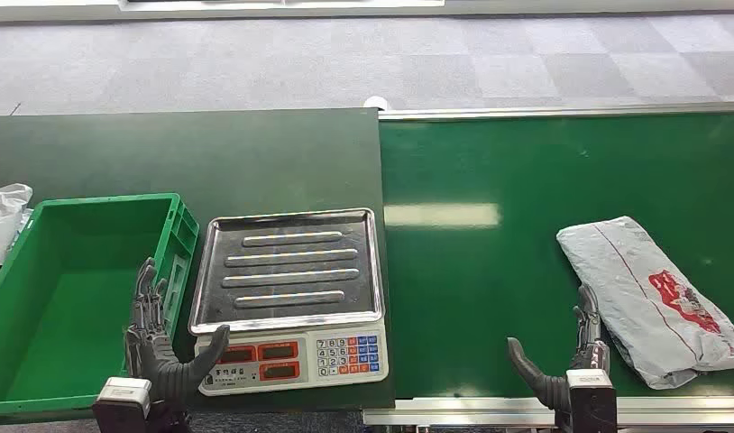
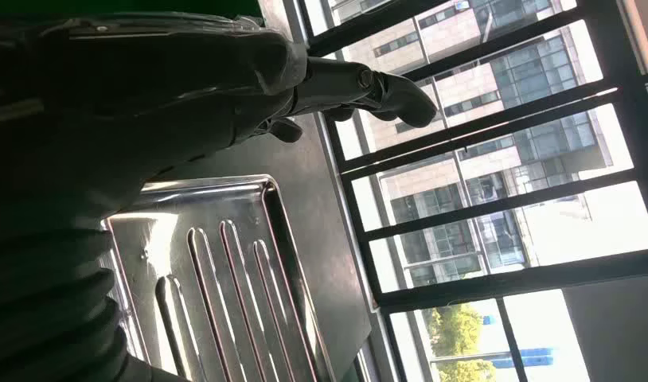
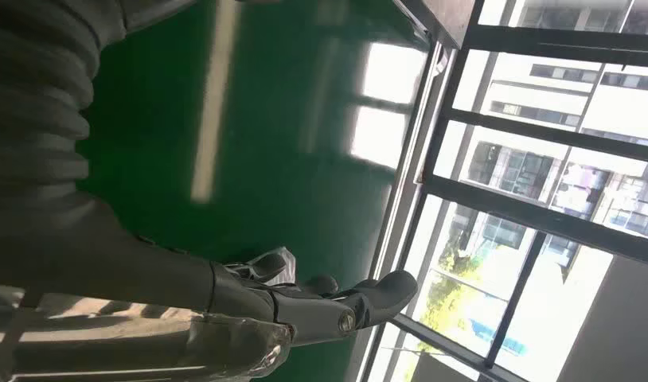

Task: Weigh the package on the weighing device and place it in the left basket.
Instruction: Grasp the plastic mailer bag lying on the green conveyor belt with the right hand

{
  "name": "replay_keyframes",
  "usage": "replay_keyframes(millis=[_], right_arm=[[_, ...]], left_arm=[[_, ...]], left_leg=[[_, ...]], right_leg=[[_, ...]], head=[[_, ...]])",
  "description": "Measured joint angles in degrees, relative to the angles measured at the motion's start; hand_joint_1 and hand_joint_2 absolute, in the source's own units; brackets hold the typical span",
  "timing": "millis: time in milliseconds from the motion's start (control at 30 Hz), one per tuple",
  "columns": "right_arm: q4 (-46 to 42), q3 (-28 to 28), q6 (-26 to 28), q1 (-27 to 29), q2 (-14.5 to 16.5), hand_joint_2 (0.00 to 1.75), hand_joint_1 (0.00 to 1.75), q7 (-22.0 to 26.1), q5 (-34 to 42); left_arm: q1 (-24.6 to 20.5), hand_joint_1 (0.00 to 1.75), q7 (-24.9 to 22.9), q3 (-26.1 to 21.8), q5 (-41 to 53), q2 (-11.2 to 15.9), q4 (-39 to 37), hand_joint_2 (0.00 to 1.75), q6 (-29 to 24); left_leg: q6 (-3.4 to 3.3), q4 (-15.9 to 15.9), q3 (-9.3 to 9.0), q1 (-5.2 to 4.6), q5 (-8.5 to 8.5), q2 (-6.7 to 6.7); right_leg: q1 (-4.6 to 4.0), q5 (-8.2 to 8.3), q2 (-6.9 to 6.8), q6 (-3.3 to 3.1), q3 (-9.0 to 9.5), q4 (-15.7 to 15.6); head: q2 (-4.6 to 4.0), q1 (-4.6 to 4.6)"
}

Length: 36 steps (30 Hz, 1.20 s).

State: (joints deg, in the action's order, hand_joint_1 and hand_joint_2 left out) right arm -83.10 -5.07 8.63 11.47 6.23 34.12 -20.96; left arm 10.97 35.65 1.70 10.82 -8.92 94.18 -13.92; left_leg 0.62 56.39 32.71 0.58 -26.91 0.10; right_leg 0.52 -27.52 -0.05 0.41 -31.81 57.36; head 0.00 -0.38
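Observation:
A grey plastic mailer package [image 1: 647, 298] with a red logo lies on the green conveyor belt [image 1: 490, 271] at the right. My right hand [image 1: 571, 361] stands just left of the package's near end, fingers spread, holding nothing. The scale [image 1: 289, 298], with a steel ribbed tray [image 2: 225, 278] and a keypad front, sits at the table's near middle. My left hand [image 1: 160, 338] hovers between the scale and the green basket [image 1: 48, 298], fingers apart and empty. In the right wrist view the package [image 3: 269, 263] peeks past my right hand [image 3: 305, 306]. My left hand [image 2: 185, 87] is left of the tray.
The dark green table [image 1: 183, 162] holds the scale and basket. A white plastic bag [image 1: 3, 216] lies at the far left beside the basket. Grey carpet floor lies beyond the table. Large windows show in both wrist views.

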Motion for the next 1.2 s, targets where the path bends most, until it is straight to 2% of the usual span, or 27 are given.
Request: replay_keyframes(millis=[900,1000,1100,1200], right_arm=[[-0.01,0.00,0.11,0.40,0.04,1.75,0.00,0.79,0.05],[-0.17,0.11,3.91,0.31,-0.45,1.75,0.00,0.00,-2.86],[-0.30,0.81,11.22,-1.04,-1.63,1.75,0.00,-3.73,-11.04],[0.64,1.74,16.53,-4.98,-3.74,1.75,0.00,-8.34,-17.71]], left_arm=[[0.71,0.00,0.01,0.00,0.04,-0.03,0.05,1.75,-0.47],[0.59,0.00,0.02,0.61,0.87,0.00,0.26,1.75,-0.57],[-1.00,0.00,0.01,2.32,2.49,0.16,0.25,1.75,-0.44],[-3.82,0.00,0.43,4.59,2.29,0.40,-0.61,1.75,-0.43]], left_leg=[[0.00,0.00,0.00,0.00,0.00,0.00],[0.00,0.00,0.00,0.00,0.00,0.00],[-0.02,0.00,-0.01,-0.01,0.02,0.01],[-0.08,0.00,-0.02,-0.02,0.09,0.07]], right_leg=[[0.00,0.00,0.00,0.00,-0.01,0.00],[0.00,0.00,-0.01,0.00,-0.01,0.00],[0.01,0.03,0.00,0.00,0.03,0.00],[0.01,0.14,0.03,0.02,0.03,0.00]], head=[[0.00,0.01],[0.00,0.01],[0.00,0.01],[0.00,0.00]])
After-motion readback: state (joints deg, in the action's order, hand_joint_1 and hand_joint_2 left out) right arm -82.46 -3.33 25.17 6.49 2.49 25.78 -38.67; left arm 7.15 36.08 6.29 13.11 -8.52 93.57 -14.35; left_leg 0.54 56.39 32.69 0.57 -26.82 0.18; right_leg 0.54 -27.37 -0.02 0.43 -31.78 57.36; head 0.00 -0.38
